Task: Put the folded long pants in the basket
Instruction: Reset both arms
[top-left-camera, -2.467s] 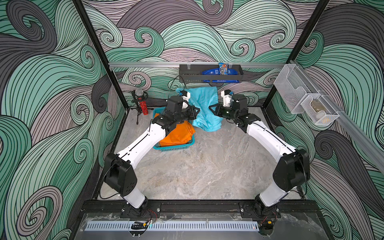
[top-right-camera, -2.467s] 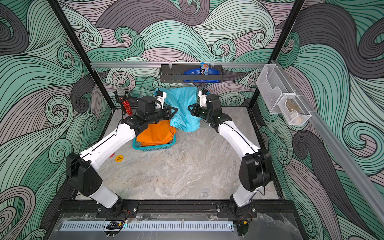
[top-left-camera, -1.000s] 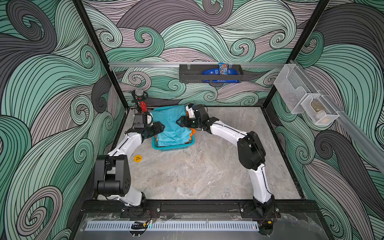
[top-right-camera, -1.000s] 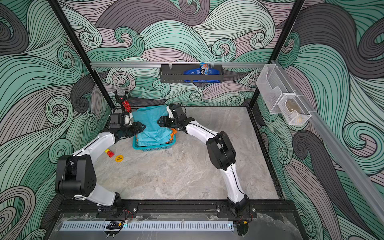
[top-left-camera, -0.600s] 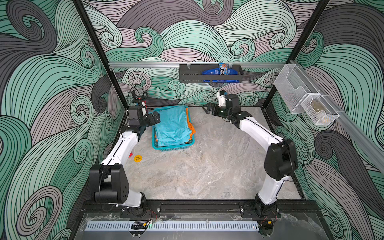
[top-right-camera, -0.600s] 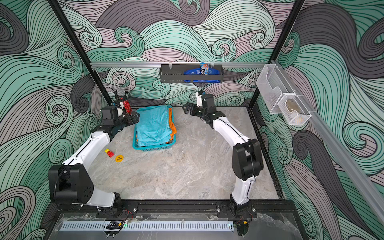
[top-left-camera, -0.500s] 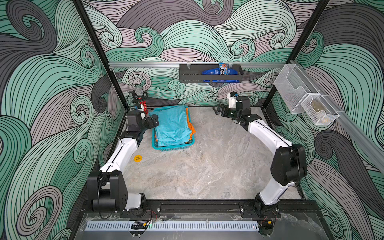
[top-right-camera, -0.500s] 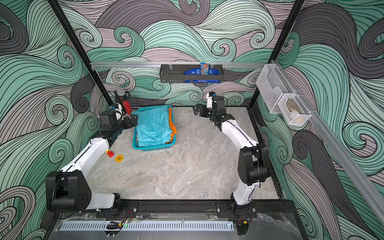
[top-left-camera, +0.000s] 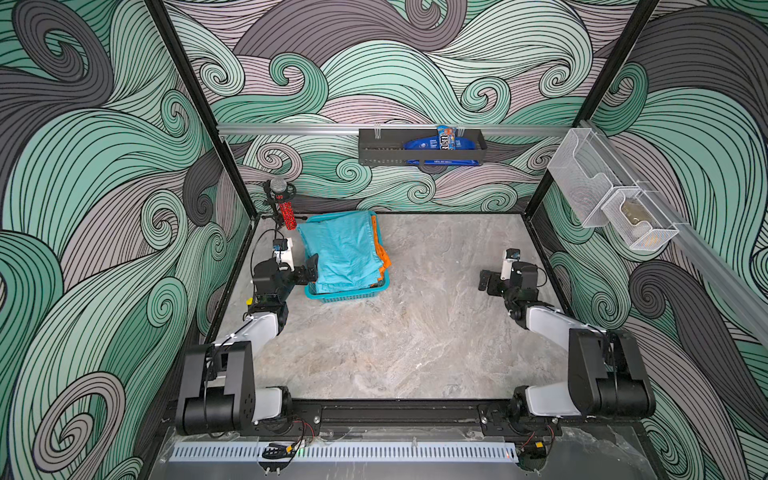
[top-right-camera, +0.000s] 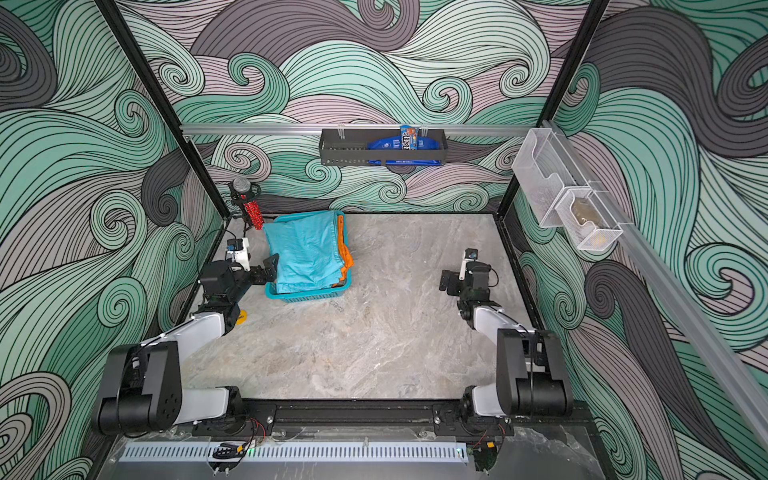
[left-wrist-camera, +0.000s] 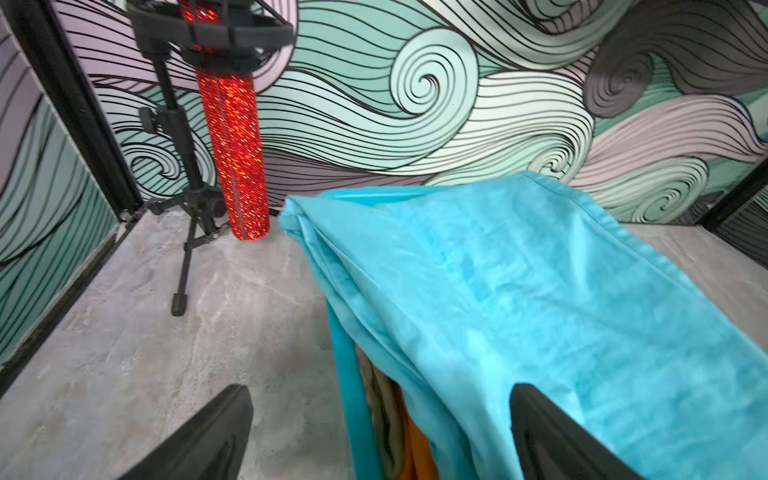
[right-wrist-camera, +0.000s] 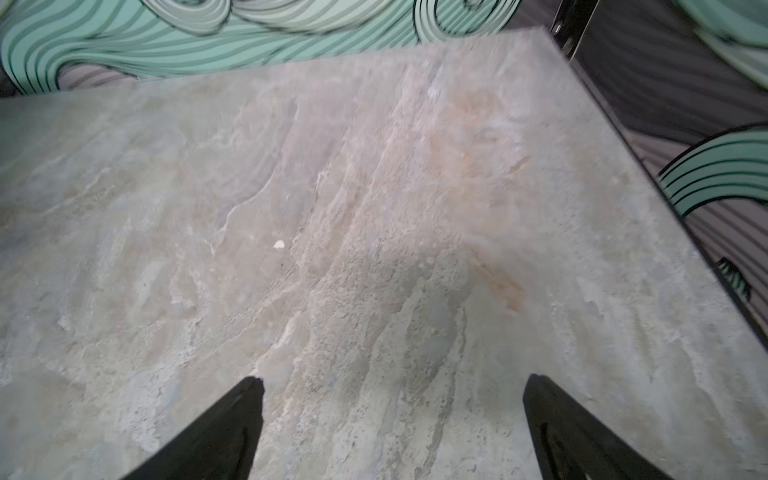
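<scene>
You have one basket (top-left-camera: 347, 294) (top-right-camera: 307, 296) and three folded pants, all stacked in it. The teal pair (top-left-camera: 345, 253) (top-right-camera: 307, 253) lies on top, and the orange pair (top-left-camera: 382, 254) (top-right-camera: 347, 249) shows along its edge. In the left wrist view, a sliver of the khaki pair (left-wrist-camera: 380, 399) peeks out beneath the teal. Your two sets of jaws both stand wide apart and hold nothing. The basket sits just beside the left jaws; whether they touch the cloth, you cannot tell. The right jaws hang over the worktop (top-left-camera: 415, 332), well apart from the basket.
</scene>
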